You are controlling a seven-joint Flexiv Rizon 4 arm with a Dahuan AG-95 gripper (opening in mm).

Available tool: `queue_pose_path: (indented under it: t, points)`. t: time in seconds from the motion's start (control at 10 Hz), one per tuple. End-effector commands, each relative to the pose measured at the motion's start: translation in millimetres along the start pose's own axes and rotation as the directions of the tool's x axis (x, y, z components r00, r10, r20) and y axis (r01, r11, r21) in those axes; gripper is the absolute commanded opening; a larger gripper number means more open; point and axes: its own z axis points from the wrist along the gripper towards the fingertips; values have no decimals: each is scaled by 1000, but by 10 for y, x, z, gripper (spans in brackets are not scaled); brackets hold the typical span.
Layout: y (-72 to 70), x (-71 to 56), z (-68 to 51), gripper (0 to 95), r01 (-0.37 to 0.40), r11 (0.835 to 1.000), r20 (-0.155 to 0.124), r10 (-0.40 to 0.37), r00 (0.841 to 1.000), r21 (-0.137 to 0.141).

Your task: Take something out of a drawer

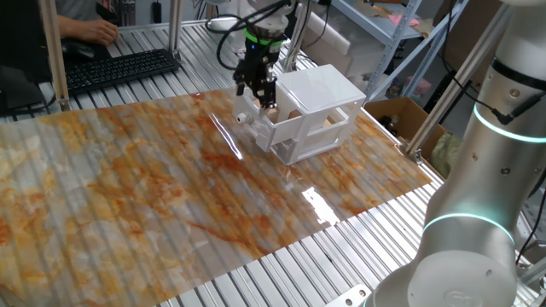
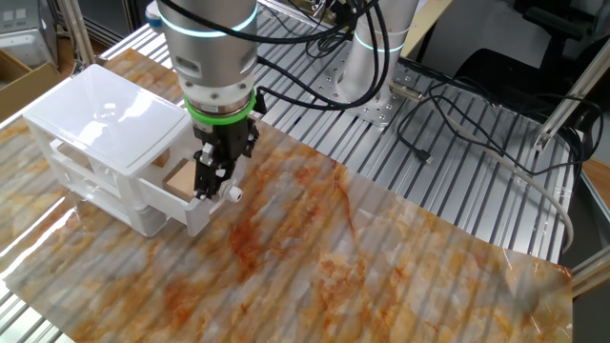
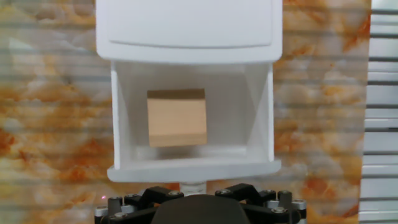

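We find the top drawer already pulled out with the wooden block lying inside it, so lifting it out remains, and our gripper hangs above, its jaws wide open.

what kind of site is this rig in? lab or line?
Most likely a robotics lab, not a production line: an aluminium-slat bench under a marbled mat, a keyboard with someone's hand resting beside it, and storage shelving behind the white cabinet.
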Motion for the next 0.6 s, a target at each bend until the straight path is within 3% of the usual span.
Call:
queue_pose_path:
  t: [0.1, 0.6]
  points:
    - [-9, -65, -16, 950, 10, 1000, 9, -10, 1000, 4]
    - [-44, -369, 13, 950, 48, 999, 6, -48, 999, 9]
